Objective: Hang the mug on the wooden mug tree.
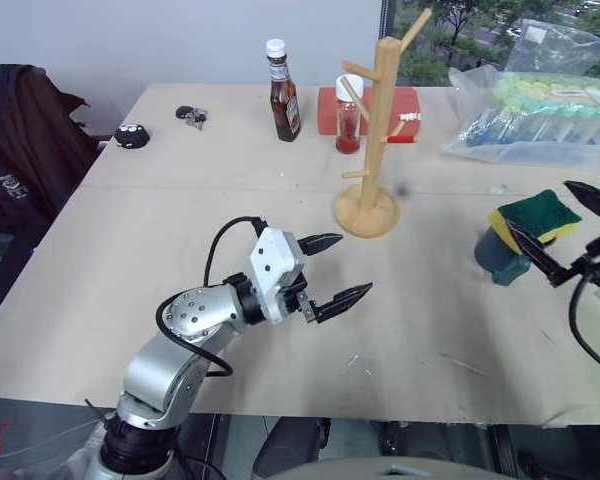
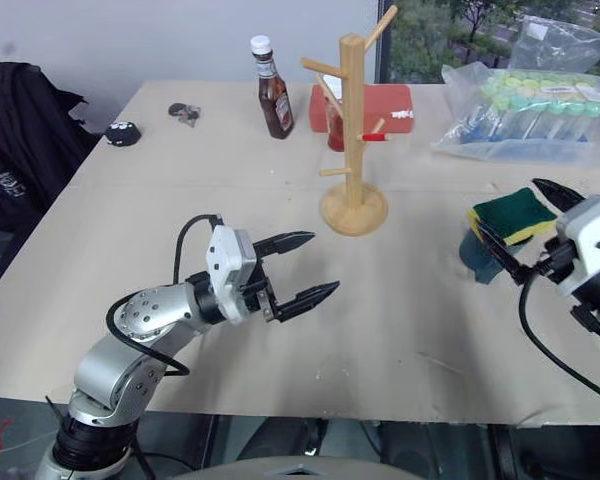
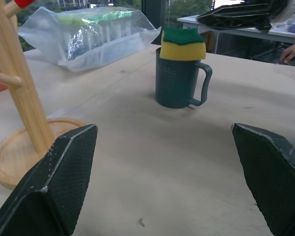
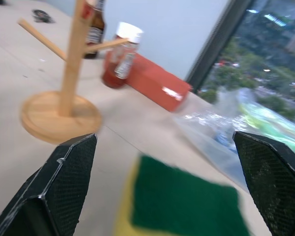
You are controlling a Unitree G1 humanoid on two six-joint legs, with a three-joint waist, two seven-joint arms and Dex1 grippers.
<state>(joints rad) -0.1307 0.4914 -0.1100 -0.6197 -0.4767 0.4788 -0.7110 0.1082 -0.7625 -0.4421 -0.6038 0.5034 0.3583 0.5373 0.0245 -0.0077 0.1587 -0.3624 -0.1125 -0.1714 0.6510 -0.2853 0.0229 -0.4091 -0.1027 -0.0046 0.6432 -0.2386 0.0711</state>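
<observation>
Both our claws hang open: left gripper (image 1: 337, 270) over bare table (image 1: 180, 230), right gripper (image 1: 568, 232) beside the sponge-topped mug (image 1: 502, 256).

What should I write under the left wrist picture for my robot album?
Open left gripper faces the teal mug with a sponge on top, the wooden mug tree standing nearby.

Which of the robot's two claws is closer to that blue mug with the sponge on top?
The right. The right gripper hangs open just beside and above the mug, about level with the sponge. The left gripper, also open, is well across the table, in front of the wooden mug tree.
</observation>
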